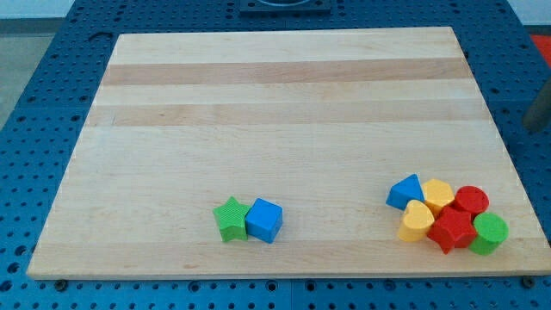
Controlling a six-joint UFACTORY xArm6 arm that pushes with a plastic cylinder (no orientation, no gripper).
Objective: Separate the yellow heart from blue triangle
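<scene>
Camera view shows my wooden worktop (pixel 284 95) lying on a blue perforated base (pixel 43 103), with two groups of blocks along its near edge.

Nearest, at the near right, sits a green cylinder (pixel 489 233), with a red star (pixel 451 229) touching it on the left. Just left of that star is the yellow heart (pixel 417 221). Slightly farther back in the same cluster, a red cylinder (pixel 471 200) stands beside a second yellow block (pixel 438 194), whose shape I cannot make out for certain. The blue triangle (pixel 405 191) is at the far left of this cluster, and its near edge touches the yellow heart, so the two are packed together with no gap between them.

Well apart from them, towards the near middle of the worktop, a green star (pixel 230 218) and a blue cube (pixel 263 220) sit side by side, touching, the star on the left.

Farther back the worktop is plain pale wood with a darker band running across it. At the right edge, off the worktop, a dark blurred form (pixel 540 108) enters the frame; I cannot tell whether it is my rod. My tip does not show, so I cannot tell the state of my end effector or where it stands relative to the blocks.
</scene>
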